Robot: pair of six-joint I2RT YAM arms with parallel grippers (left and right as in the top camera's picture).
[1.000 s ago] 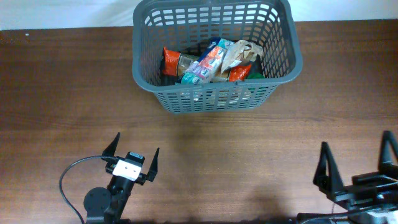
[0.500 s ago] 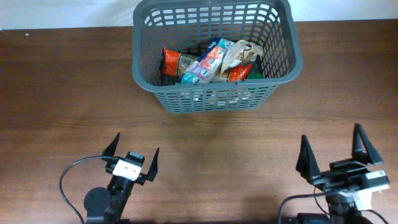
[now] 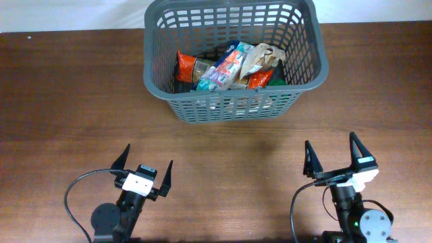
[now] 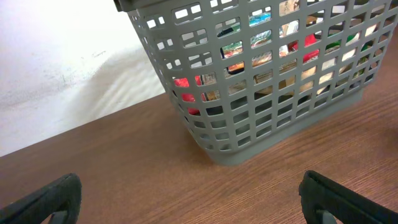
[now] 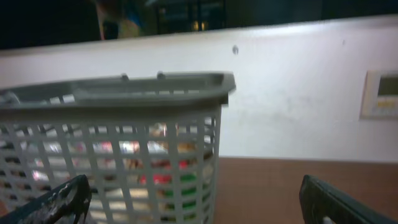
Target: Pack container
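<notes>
The container (image 3: 156, 79) is a large dark grey lattice basket at the table's far middle, holding several snack packets (image 3: 229, 66). It also shows in the left wrist view (image 4: 249, 124) and the right wrist view (image 5: 143, 90). My left gripper (image 3: 143, 167) is open and empty near the front left edge, well short of the basket. My right gripper (image 3: 332, 156) is open and empty near the front right, also apart from the basket.
The brown wooden table (image 3: 67, 101) runs out to both sides of the basket. A white wall (image 4: 62, 56) stands behind the table. A pale wall plate (image 5: 380, 94) shows at the right in the right wrist view.
My right arm has swung left and away from the front right corner, toward the basket side. The left arm and the basket have not moved.
</notes>
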